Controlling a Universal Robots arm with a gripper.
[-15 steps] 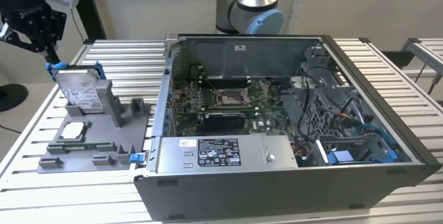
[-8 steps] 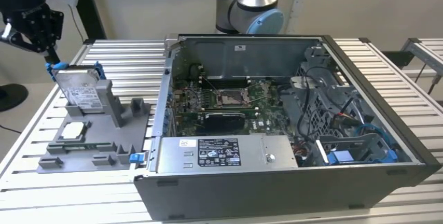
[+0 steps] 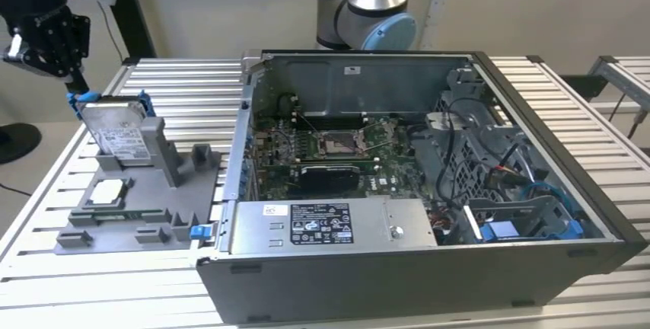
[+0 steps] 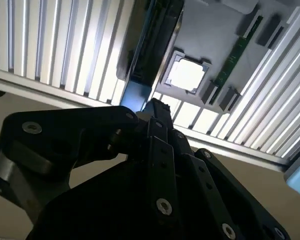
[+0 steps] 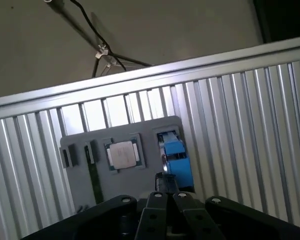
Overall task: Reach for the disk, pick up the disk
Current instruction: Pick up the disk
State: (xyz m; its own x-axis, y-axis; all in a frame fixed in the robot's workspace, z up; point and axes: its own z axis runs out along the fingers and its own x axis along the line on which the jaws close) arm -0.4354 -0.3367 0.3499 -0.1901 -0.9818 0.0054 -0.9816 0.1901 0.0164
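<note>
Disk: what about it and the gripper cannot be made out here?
1. Exterior view: the holder hides the disk's lower part.
2. First wrist view: the gripper covers part of the disk.
3. Second wrist view: the disk is edge-on, so its label is unseen.
4. All views: whether the gripper touches the disk.

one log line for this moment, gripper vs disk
phase: reach | gripper: at the upper corner of the disk, by its blue bracket | disk: upright in grey holder

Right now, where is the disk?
At the exterior view's left, the disk stands propped in the grey holder beside the open computer case, with the gripper at its upper corner.
</note>
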